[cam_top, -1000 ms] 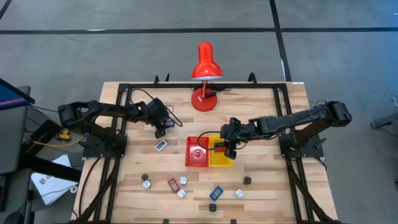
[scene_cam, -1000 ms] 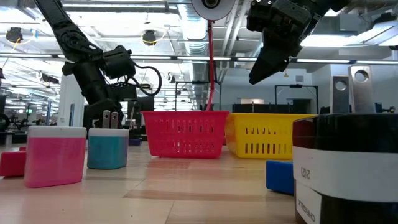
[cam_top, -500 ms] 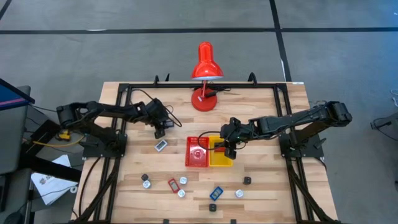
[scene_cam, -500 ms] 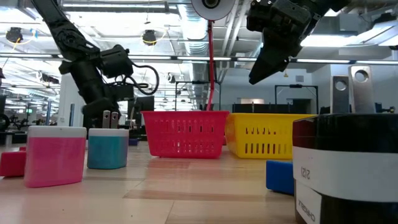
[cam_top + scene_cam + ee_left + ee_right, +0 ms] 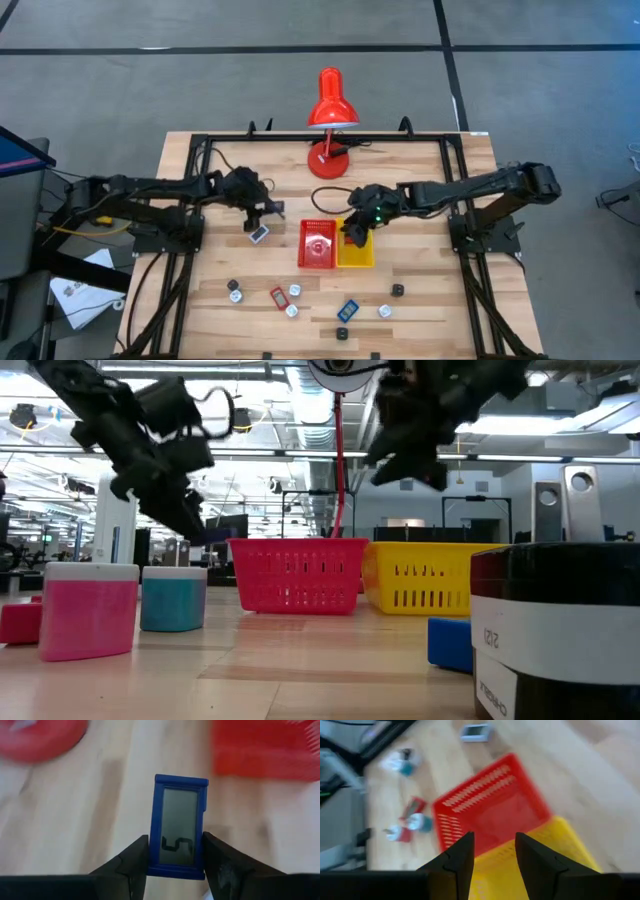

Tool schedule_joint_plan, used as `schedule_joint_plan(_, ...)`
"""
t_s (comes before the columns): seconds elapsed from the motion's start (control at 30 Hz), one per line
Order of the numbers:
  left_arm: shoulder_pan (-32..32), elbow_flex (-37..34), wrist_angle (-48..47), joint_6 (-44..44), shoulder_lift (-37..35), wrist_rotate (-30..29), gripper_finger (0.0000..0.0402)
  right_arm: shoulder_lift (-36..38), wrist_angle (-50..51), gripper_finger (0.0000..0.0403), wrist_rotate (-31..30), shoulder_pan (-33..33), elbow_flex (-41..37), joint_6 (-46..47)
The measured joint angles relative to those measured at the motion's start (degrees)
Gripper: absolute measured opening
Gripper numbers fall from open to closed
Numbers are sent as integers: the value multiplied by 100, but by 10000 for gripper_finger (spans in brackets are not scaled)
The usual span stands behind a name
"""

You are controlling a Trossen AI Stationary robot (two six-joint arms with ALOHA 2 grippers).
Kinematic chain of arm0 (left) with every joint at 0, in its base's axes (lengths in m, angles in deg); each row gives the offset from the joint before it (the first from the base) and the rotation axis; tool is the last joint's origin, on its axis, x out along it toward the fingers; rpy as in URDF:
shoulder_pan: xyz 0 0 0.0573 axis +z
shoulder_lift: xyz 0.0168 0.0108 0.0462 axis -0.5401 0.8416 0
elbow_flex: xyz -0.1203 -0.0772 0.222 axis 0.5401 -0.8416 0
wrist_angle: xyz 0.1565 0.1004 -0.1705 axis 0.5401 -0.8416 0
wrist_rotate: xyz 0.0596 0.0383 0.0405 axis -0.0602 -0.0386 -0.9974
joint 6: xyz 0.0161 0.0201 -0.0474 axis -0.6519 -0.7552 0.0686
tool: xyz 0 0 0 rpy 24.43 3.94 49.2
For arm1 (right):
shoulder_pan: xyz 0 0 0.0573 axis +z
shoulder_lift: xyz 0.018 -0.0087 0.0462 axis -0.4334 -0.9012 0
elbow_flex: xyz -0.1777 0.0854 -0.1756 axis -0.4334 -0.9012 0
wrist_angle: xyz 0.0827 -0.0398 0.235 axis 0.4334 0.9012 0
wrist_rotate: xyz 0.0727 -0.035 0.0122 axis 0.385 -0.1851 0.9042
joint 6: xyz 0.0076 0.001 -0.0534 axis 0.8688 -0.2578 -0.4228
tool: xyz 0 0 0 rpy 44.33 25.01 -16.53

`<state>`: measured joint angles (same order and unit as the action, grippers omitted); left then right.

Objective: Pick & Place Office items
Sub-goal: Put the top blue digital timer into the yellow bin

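My left gripper (image 5: 175, 862) hangs over the bare wood left of the red tray (image 5: 318, 245), its fingers (image 5: 134, 860) closed onto the lower end of a blue calculator (image 5: 178, 834) with a grey screen. Other office items (image 5: 290, 298) lie scattered along the table's near edge. My right gripper (image 5: 492, 857) hovers above the yellow tray (image 5: 354, 251), just beside the red one, fingers apart and holding nothing. The red lamp (image 5: 330, 120) stands behind both trays.
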<state>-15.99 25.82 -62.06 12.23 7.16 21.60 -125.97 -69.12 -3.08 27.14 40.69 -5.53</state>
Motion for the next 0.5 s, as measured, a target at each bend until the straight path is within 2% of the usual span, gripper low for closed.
schedule_joint_plan(0.27, -1450, 13, 739, 84, 36, -827, 162, -837, -1383, 151, 1612, -685, 15, 224)
schedule_joint_plan(0.37, -1854, 13, 987, 84, 32, -1109, 155, -1041, -1637, 185, 2223, -913, 170, 315)
schedule_joint_plan(0.5, -2234, 13, 1266, 82, 32, -1225, 160, -1291, -1735, 247, 2346, -1067, 569, 357)
